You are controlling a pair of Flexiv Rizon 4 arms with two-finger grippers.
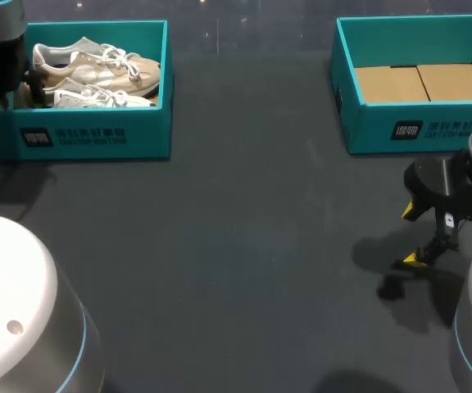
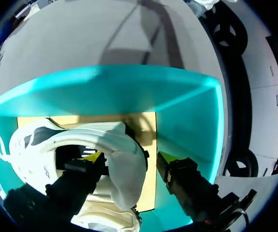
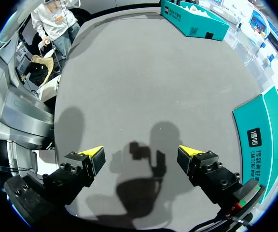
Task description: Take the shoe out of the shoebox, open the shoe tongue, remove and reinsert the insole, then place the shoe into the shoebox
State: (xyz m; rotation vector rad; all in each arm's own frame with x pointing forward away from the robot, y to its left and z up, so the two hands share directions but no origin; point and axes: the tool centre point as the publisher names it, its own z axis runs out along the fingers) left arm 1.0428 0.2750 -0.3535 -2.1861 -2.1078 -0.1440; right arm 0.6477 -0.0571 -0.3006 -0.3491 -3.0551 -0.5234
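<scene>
the left hand (image 2: 129, 158) sits inside the left shoebox (image 2: 129, 92) at the table's far left, released. its fingers straddle the heel of the white shoe (image 2: 33, 159), one inside the collar, one just outside. the right hand (image 3: 141, 154) hangs released over the table (image 1: 220, 246), near the right shoebox (image 1: 416, 127).

The left shoebox (image 1: 97, 135) and the right shoebox (image 1: 416, 131) are both teal, each with a small black square logo and dark lettering on the front wall and a tan cardboard floor inside. The shoes (image 1: 97, 70) are white and beige with white laces, and the left wrist view shows a dark lining inside one of them. The surface (image 1: 236, 246) is plain dark grey, and the left hand (image 2: 129, 157) and right hand (image 3: 144, 154) are black with bright yellow fingertips.
</scene>
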